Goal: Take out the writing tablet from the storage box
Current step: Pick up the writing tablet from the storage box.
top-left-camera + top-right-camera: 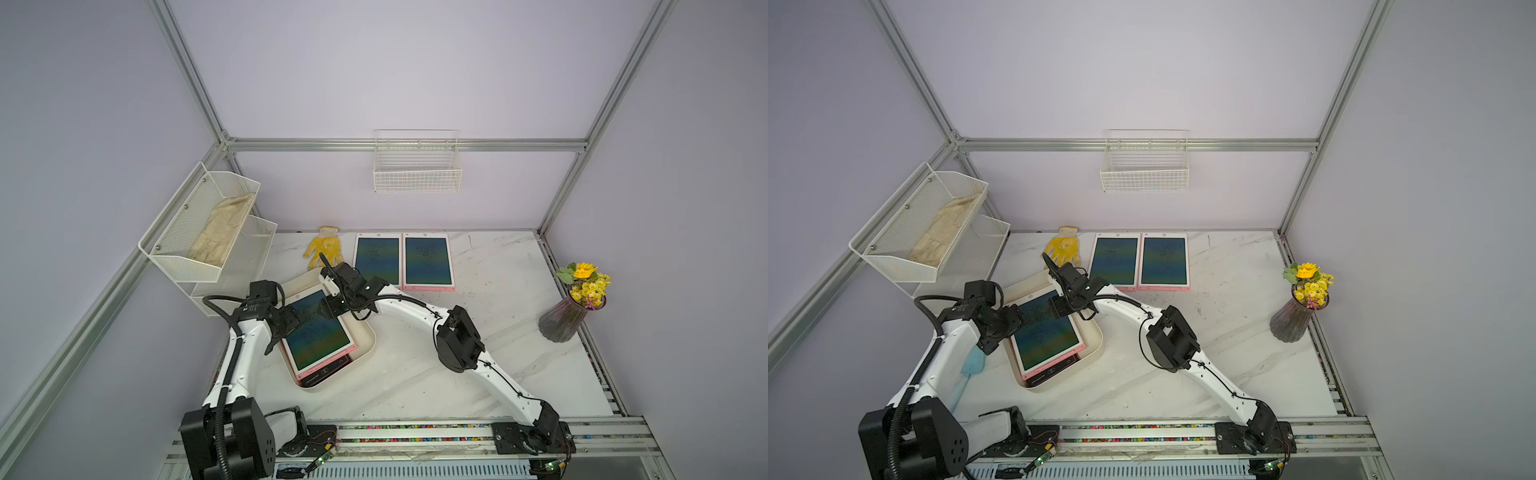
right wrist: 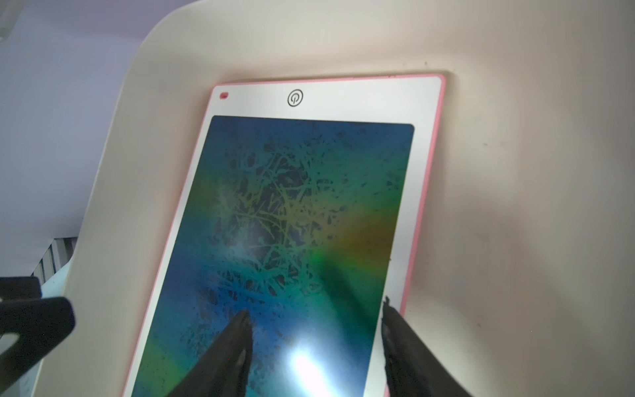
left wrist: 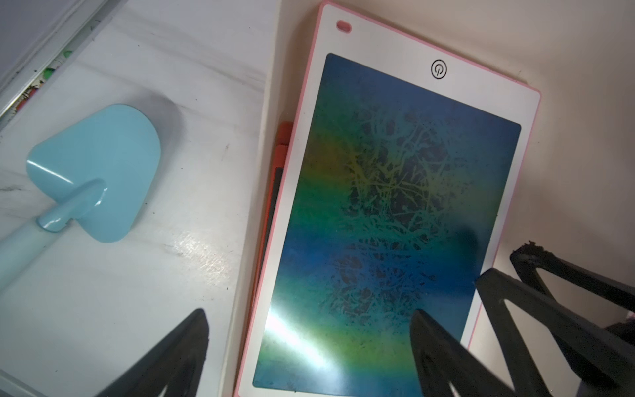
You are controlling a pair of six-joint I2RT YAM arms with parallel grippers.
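Surface: the desk (image 1: pixel 415 374), a glossy white marble-look slab with grey veins, is carrying everything. A glossy pale-blue shovel (image 3: pixel 96 172) is lying flat on it just beside the storage box (image 1: pixel 368 343).

The storage box, a smooth shallow cream plastic tub with rounded corners, is sitting at the near left, angled. The writing tablet (image 1: pixel 318 328) is lying flat on top of a stack inside it: white face, pink rim, dark screen with blue-green-yellow scribble. A red-edged tablet (image 3: pixel 283 144) is peeking out underneath.

The left pincer (image 3: pixel 309 312) is hanging wide open and gripping nothing, one finger over the desk, the other over the screen. The right pincer (image 2: pixel 316 309) is hovering part open and empty, one fingertip above the screen, the other at the pink long edge; contact unclear.

Farther back, two pink-rimmed tablets (image 1: pixel 378 259) are lying side by side, with a yellow knit glove (image 1: pixel 322 247) beside them. A ribbed purple vase (image 1: pixel 565 320) of yellow flowers is standing far right.

Room: lilac walls and aluminium frame, where a white mesh shelf (image 1: pixel 208 232) and a wire basket (image 1: pixel 417 170) are hanging
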